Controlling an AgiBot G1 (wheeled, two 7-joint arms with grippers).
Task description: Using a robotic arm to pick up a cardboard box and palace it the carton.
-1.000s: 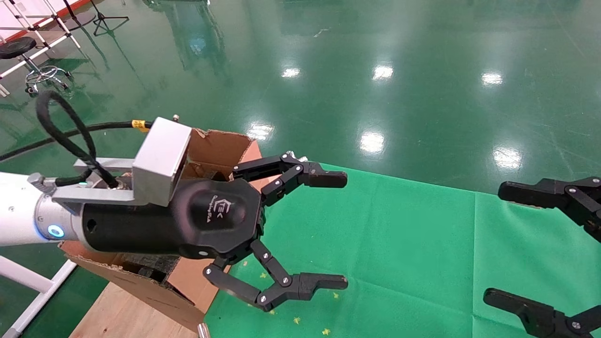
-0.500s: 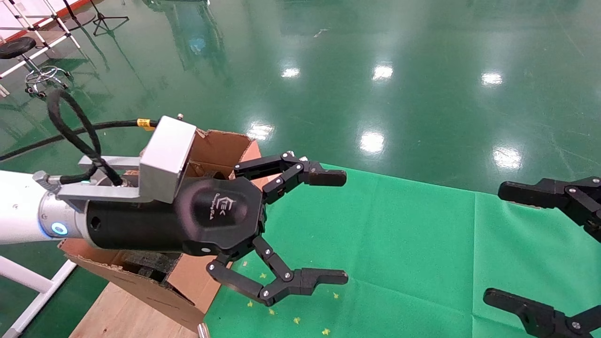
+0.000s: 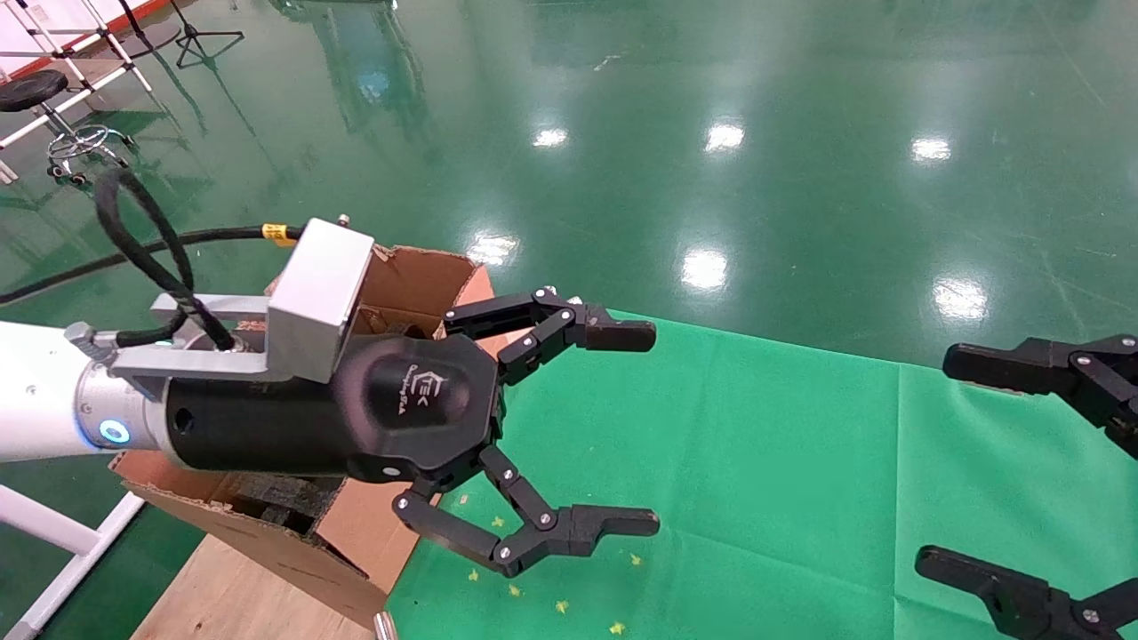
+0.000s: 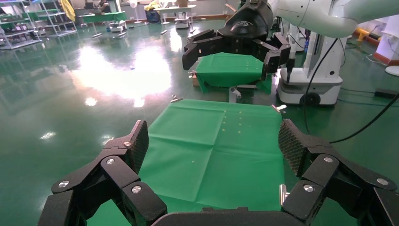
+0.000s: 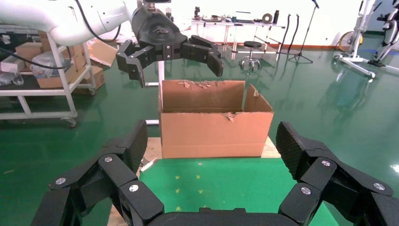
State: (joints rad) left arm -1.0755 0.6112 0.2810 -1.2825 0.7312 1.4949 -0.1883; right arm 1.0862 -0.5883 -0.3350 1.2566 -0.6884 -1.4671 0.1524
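Observation:
The robotic arm, my white left arm, holds its black gripper (image 3: 655, 429) open and empty over the near-left edge of the green cloth, just right of the carton. The carton (image 3: 418, 276) is large and brown with upright torn flaps; black foam (image 3: 284, 498) shows inside it. In the right wrist view the carton (image 5: 211, 132) stands at the cloth's far end with the left gripper (image 5: 181, 70) above it. My right gripper (image 3: 933, 460) is open and empty at the right edge. The small cardboard box is not in view.
A green cloth (image 3: 756, 462) covers the table; the left wrist view shows the cloth (image 4: 179, 155) bare below the left gripper (image 4: 214, 141). The carton rests on a wooden board (image 3: 231, 596). A shiny green floor lies beyond, with a stool (image 3: 36, 89) at the far left.
My left gripper has shifted slightly to the right, fingers still open. The right gripper has not moved.

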